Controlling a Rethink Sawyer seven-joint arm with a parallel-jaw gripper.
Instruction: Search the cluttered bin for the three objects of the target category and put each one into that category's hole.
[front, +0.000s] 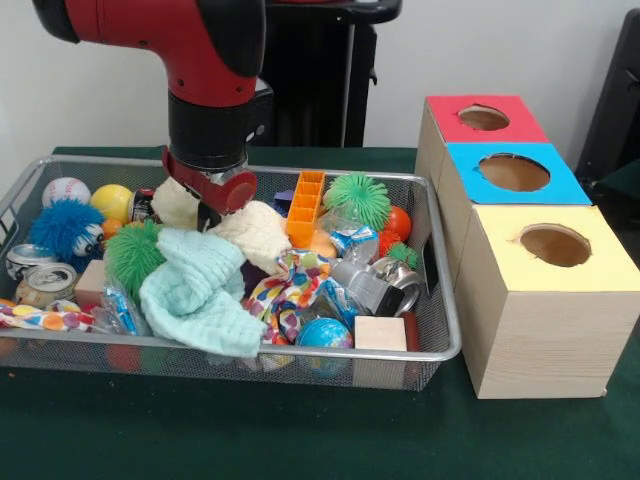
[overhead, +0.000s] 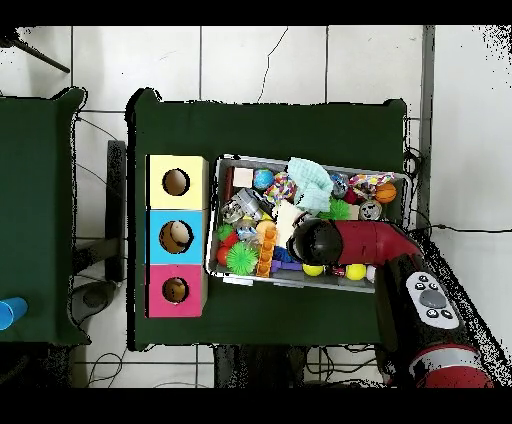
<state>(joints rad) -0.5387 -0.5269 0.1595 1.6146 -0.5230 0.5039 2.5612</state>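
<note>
The red-and-black arm's claw (front: 205, 205) is lowered into the wire basket (front: 440, 290), down among the clutter at the middle of its far side; its tips are buried between two cream-coloured cloths (front: 255, 232), and it is clenched, but whether it is grasping anything cannot be told; just in front of it lies a pale mint towel (front: 200, 290), with a fuzzy green ball (front: 132, 255) at the towel's left and a polka-dot cloth (front: 290, 285) at its right; an orange plastic rack (front: 306, 205) stands upright beside the claw; past the rack sit a spiky green ball (front: 358, 198) and a small orange ball (front: 398, 222); a blue fuzzy toy (front: 65, 230), a baseball (front: 65, 190) and a yellow ball (front: 112, 200) fill the basket's far left corner; two tin cans (front: 45, 283) lie at its left side; a globe ball (front: 323, 333) and a wooden block (front: 380, 333) rest against the near rim; the basket stands on the green worktop (front: 300, 430); beside its right side stand three wooden boxes in a row, each with a round hole on top: red (front: 485, 120), blue (front: 512, 172), yellow (front: 555, 250).
</note>
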